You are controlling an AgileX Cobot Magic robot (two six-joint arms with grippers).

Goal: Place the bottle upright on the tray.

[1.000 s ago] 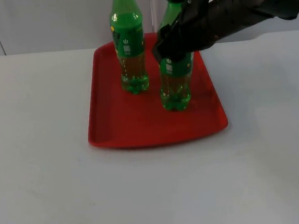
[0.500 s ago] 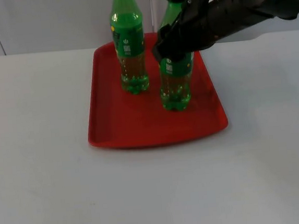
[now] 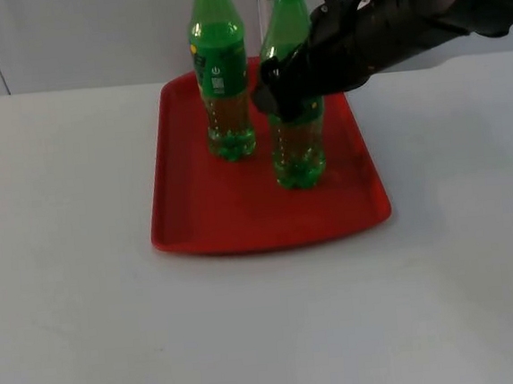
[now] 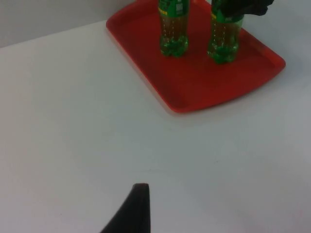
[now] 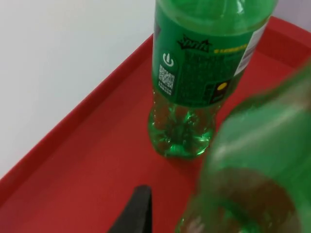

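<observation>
Our right gripper (image 3: 286, 98) has its jaws clamped on the bottle (image 3: 298, 148) at label height, steadying it upright on the red tray (image 3: 241, 220) beside a second bottle (image 3: 220, 74); the left arm waits over the worktop (image 3: 74, 262), its jaws' state unclear.

Bright red plastic tray (image 3: 241, 220) on a plain white table top (image 3: 87, 306), two see-through green plastic bottles (image 3: 220, 78) (image 3: 298, 148) with darker green labels carrying white print and a small yellow dot, plus the glossy black right gripper (image 3: 284, 91) against the grey wall (image 3: 90, 36).
</observation>
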